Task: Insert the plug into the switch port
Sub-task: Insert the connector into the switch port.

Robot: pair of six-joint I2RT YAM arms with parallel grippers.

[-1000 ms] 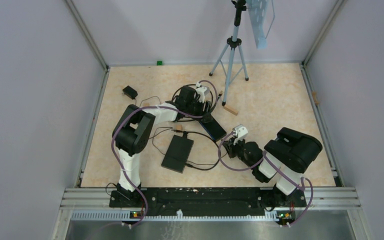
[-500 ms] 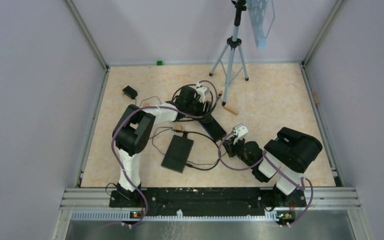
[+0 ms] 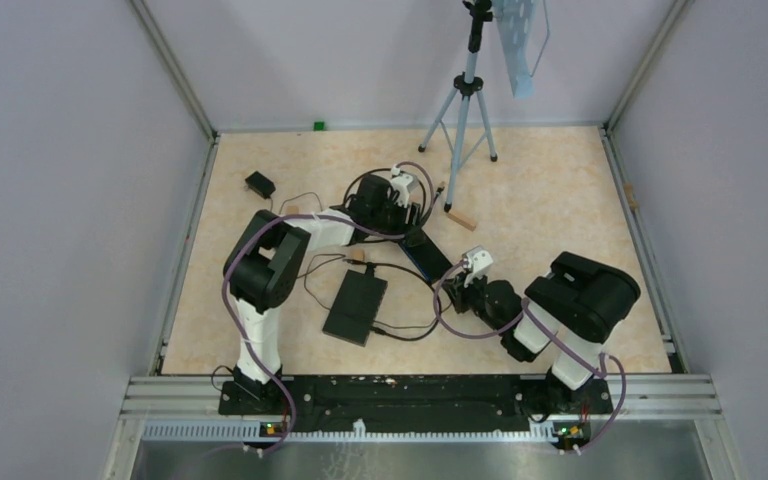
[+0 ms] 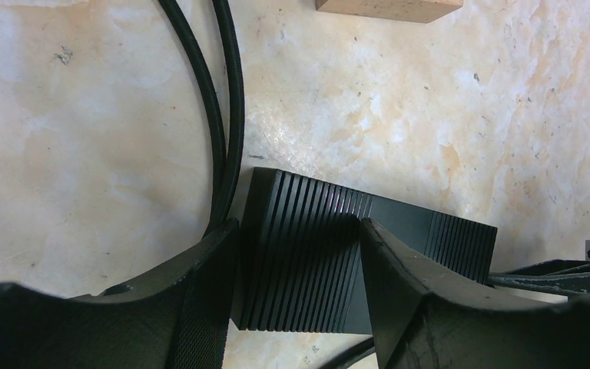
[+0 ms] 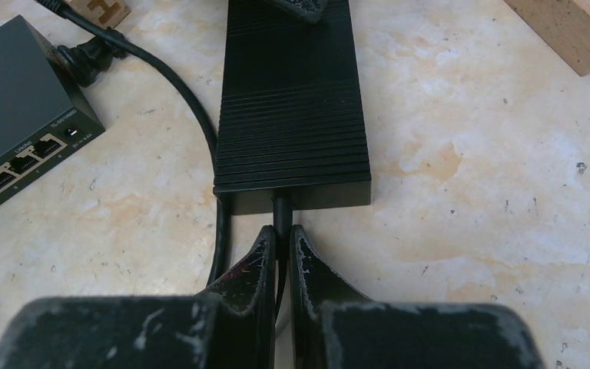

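The top external camera is fixed above and behind the 2 arm bases. It looks steeply down at the whole worktop [image 3: 560, 190] from far off. The left wrist camera sits close over the left hand [image 4: 298, 231], facing down past both fingers at the ribbed adapter [image 4: 430, 238]. The right wrist camera (equally close) looks forward along the right hand [image 5: 283, 231] at the adapter's opposite end, its cable [image 5: 281, 204] and part of the switch [image 5: 15, 100]. All 3 views share the adapter. The top and right wrist views also share the switch.
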